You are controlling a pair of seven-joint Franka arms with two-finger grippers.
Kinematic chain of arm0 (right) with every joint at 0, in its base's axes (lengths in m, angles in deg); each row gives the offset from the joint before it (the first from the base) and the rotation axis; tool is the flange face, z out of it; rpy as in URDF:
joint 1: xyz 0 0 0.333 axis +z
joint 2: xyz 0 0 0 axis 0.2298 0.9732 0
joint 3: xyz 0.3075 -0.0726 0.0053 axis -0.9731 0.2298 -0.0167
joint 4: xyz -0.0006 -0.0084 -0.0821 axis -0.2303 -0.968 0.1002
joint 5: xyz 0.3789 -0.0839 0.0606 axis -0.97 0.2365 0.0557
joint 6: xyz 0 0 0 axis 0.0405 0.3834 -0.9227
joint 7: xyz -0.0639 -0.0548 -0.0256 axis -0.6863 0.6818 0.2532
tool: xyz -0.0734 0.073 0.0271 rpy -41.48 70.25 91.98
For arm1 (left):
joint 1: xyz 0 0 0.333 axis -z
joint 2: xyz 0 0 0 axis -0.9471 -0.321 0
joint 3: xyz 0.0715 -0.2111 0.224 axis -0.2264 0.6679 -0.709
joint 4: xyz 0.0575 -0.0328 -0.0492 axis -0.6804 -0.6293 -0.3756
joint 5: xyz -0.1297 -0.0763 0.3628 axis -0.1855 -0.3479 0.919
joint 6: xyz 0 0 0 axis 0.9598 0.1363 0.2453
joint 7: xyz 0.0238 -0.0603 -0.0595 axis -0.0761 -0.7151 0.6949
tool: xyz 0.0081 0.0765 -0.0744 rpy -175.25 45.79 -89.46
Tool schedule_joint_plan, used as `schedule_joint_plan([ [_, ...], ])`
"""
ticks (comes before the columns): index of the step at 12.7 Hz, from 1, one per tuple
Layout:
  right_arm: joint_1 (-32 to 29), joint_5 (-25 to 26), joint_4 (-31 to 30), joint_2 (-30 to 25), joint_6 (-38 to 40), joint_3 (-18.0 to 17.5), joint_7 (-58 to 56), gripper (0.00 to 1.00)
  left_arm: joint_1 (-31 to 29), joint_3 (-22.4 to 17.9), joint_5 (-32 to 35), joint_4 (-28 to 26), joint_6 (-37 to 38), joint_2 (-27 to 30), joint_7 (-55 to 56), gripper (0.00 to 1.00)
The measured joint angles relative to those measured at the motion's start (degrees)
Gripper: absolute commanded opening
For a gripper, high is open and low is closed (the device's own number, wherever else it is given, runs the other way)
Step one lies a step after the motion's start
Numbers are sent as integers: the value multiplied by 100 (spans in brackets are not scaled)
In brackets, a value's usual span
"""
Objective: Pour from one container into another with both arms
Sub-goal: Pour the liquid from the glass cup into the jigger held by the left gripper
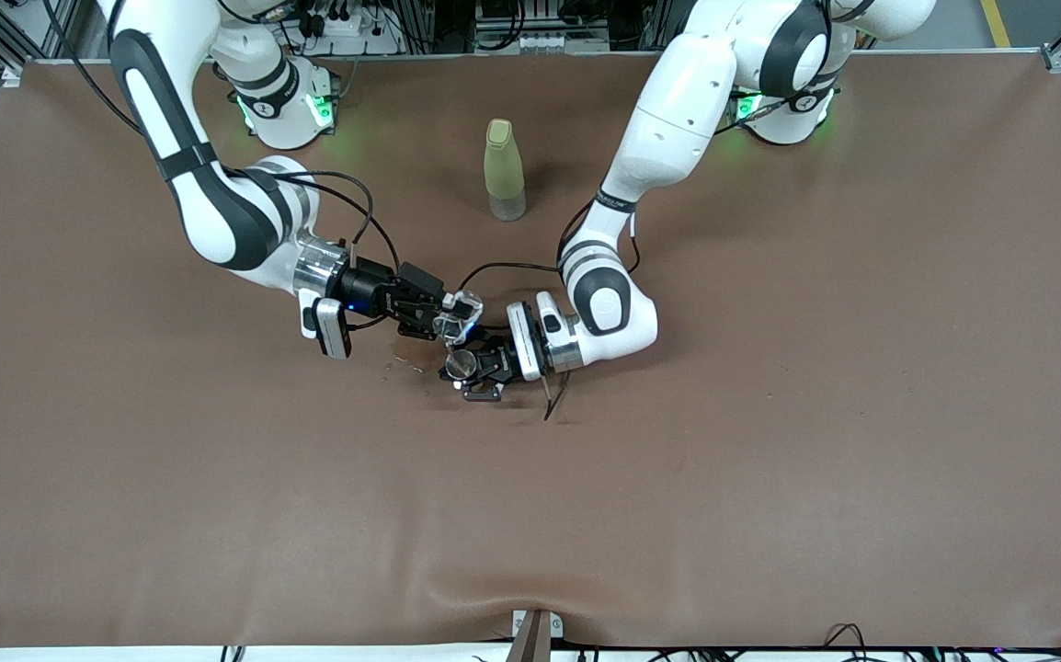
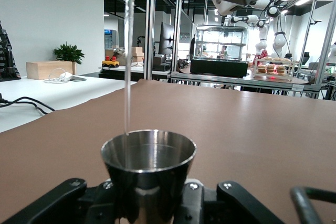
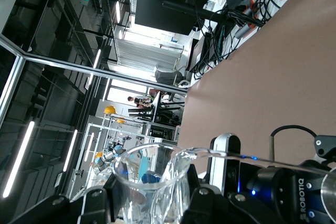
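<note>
Over the middle of the brown worktop the two arms meet. The right gripper, reaching in from the right arm's end, has its jaws pinching the small clear cup, which is tipped over with its pouring lip pointing down toward the left gripper. In the right wrist view the clear cup sits between the black fingers, its lip drawn out to one side, and a thin clear stream leaves the lip and runs toward the other arm's gripper. The left gripper, coming from the left arm's end, has its jaws closed on the silvery metal jigger, held upright just below the tilted cup. In the left wrist view the jigger stands with its round rim open upward, gripped at its narrow waist, and a thin stream of clear liquid falls straight down into it just inside the rim. A few small specks lie on the worktop near the grippers, toward the right arm's end. A tall pale yellow-green bottle stands upright on the worktop, farther from the front camera than both grippers and well apart from them.
</note>
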State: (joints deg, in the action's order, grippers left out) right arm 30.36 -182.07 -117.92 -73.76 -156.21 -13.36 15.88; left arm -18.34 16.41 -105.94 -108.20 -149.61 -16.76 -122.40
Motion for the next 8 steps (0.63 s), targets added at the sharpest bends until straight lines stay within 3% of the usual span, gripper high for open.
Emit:
schedule_joint_plan([
  [8, 0, -3, -1, 0, -1, 1, 283, 12, -4, 0, 0, 0, 0, 0, 0, 0],
])
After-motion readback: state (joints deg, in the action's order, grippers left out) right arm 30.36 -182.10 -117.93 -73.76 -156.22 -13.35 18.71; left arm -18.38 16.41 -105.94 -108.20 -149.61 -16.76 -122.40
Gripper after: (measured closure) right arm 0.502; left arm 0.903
